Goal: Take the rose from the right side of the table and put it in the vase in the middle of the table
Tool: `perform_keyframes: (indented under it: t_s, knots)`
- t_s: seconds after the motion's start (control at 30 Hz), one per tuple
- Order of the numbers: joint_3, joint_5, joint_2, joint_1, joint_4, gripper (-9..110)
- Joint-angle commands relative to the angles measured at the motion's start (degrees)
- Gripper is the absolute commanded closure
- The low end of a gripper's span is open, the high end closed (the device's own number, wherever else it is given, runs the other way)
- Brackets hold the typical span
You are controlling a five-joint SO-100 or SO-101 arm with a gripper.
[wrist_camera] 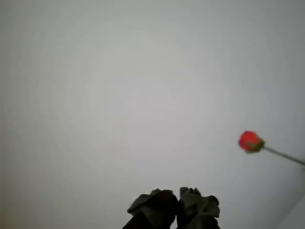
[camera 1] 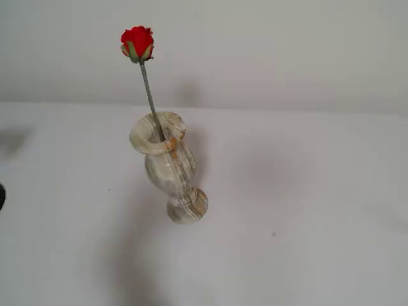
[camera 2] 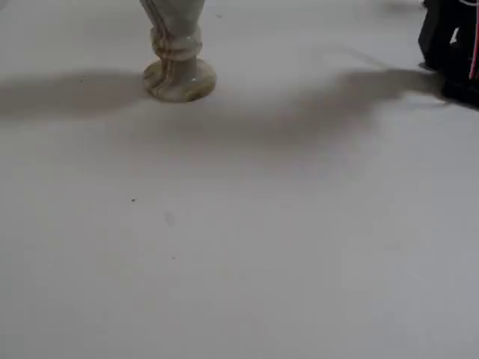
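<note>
- Red bud of the rose (camera 1: 137,43) stands high above the vase (camera 1: 167,167) in a fixed view; its thin stem runs down at a slight lean into the vase mouth and rests against the rim. By the look of it, the placing is done.
- Vase stands upright on its round foot, well in from every edge of the table (camera 1: 306,204) that shows. In another fixed view only its foot and lower body (camera 2: 178,71) appear, near the far edge of the frame.
- Gripper (wrist_camera: 178,202) shows at the bottom edge of the wrist view: two dark fingers pressed together, nothing between them, so clenched and empty. The rose (wrist_camera: 249,141) sits well off to the right in that view, apart from the fingers.
- Step in hand, as I judge it: withdrawal. Best done by pulling the arm away from the stem side and staying clear of the bud, since the tall flower gives leverage and a brush could tip the narrow-footed vase.
- Surface: plain white, smooth, flat; a few tiny dark specks; soft grey shadows fall across it.
- Room: pale blank wall behind the table. A dark block (camera 2: 453,45), probably the arm's base, sits at the table's far right corner in a fixed view.
</note>
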Motion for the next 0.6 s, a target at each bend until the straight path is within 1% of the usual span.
perform_keyframes:
  t_s: [0.0, 0.13, 0.27, 0.3, 0.43, 0.57]
  knots:
    - [25.22, -0.35, 17.49, -1.93, -1.23, 102]
    - [65.13, -1.14, 42.54, -2.81, -19.25, 102]
    - [94.48, -1.05, 60.64, -2.99, -29.09, 102]
    - [98.35, -0.53, 62.40, -2.99, -29.00, 102]
    - [107.84, 7.56, 62.40, -0.70, -29.18, 102]
    - [119.79, 9.32, 62.40, -0.88, -29.44, 102]
